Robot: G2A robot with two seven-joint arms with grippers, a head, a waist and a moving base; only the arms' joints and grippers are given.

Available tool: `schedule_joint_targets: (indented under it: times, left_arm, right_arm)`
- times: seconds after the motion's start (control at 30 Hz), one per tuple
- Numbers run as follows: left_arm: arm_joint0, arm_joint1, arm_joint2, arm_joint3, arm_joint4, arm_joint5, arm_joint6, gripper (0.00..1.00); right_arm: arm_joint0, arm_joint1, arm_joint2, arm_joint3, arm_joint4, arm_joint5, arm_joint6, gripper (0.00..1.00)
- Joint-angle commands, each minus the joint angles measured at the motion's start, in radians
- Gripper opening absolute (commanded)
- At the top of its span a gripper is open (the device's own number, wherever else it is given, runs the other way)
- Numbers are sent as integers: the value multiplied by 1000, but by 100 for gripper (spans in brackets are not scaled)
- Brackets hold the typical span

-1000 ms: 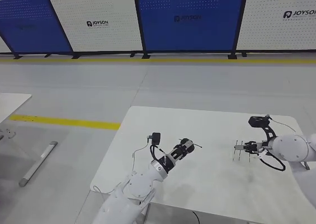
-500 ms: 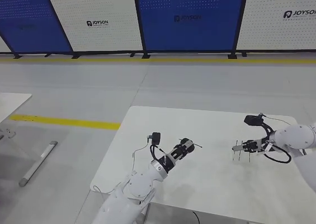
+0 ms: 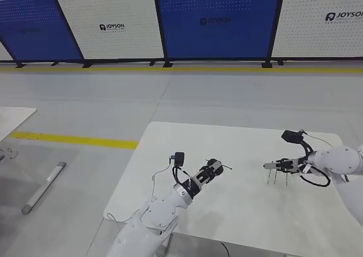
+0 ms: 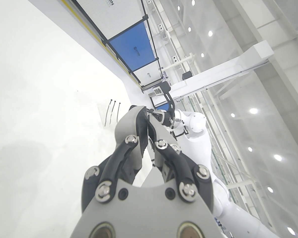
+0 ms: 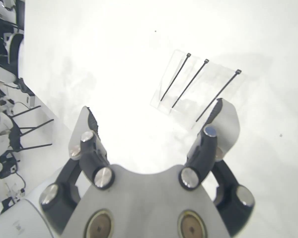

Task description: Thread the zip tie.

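While your left gripper (image 4: pixel 145 112) pinched a zip tie (image 3: pixel 225 168) tight, your right gripper (image 5: pixel 154 106) hung wide open, empty, over three ties (image 5: pixel 189 84) toward the desk's (image 3: pixel 232 141) right edge, ready to pick.

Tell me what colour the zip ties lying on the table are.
Black, all three zip ties; the right wrist view shows it best.

Three thin black plastic zip ties (image 5: pixel 189 84) are laid flat, side by side and not touching, on a clear rectangular plastic sheet (image 5: pixel 213 75) on the white bench (image 5: pixel 114 38). All three are straight, unthreaded and roughly parallel, with square heads pointed the same way and tails at the opposite sheet edge. Two are set close together; the third is spaced further off.
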Motion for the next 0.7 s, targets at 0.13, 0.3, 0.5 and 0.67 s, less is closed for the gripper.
schedule_joint_targets:
  times: [0.13, 0.3, 0.5, 0.67]
  left_arm:
    - [0, 0, 0, 0, 0, 0, 0, 0]
    - [0, 0, 0, 0, 0, 0, 0, 0]
    - [0, 0, 0, 0, 0, 0, 0, 0]
    - [0, 0, 0, 0, 0, 0, 0, 0]
  right_arm:
    - [16, -21, -42, 33, -15, 47, -45, 100]
    - [16, -21, -42, 33, -15, 47, -45, 100]
    - [5, -24, -42, 44, -6, 69, -69, 100]
    - [0, -24, -25, 45, 11, 84, -87, 100]
